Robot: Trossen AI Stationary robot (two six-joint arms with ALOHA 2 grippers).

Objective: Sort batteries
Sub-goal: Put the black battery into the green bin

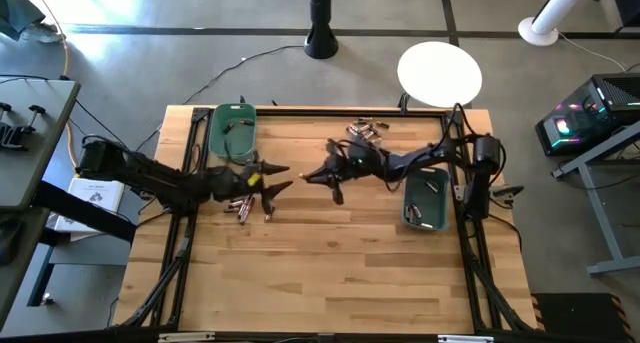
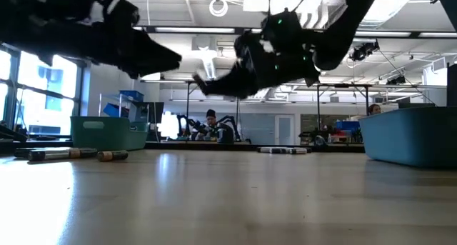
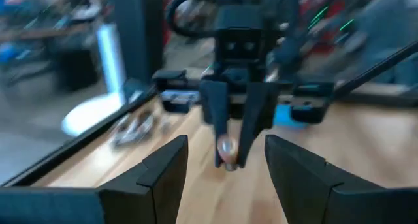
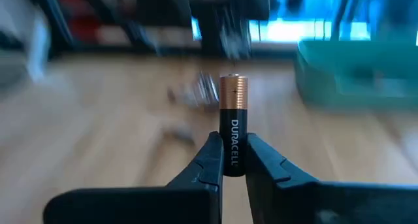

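Observation:
My right gripper [image 1: 312, 177] reaches in from the table's right, above the middle of the table, and is shut on one copper-and-black battery [image 4: 233, 113]. My left gripper [image 1: 285, 177] faces it from the left, open and holding nothing, a short way from the battery's end [image 3: 226, 147]. Loose batteries [image 1: 240, 205] lie on the table under the left arm, and more batteries [image 1: 365, 131] lie near the far edge. The green bin [image 1: 232, 131] stands at the far left. The blue-grey bin [image 1: 425, 198] stands at the right. My right gripper pinches the battery's black end [image 4: 233, 160] between its two fingertips [image 4: 210, 164]. The battery lies along the fingers and sticks out ahead of them, copper end leading, toward the left gripper. The fingers come nearly level from the table's right. The battery is clear of the table.
A black frame [image 1: 190, 213] runs round the wooden table top. In the low view, batteries [image 2: 57, 153] lie at the left in front of the green bin [image 2: 100, 133]. The near half of the table [image 1: 330, 273] is bare wood. People sit in the room beyond.

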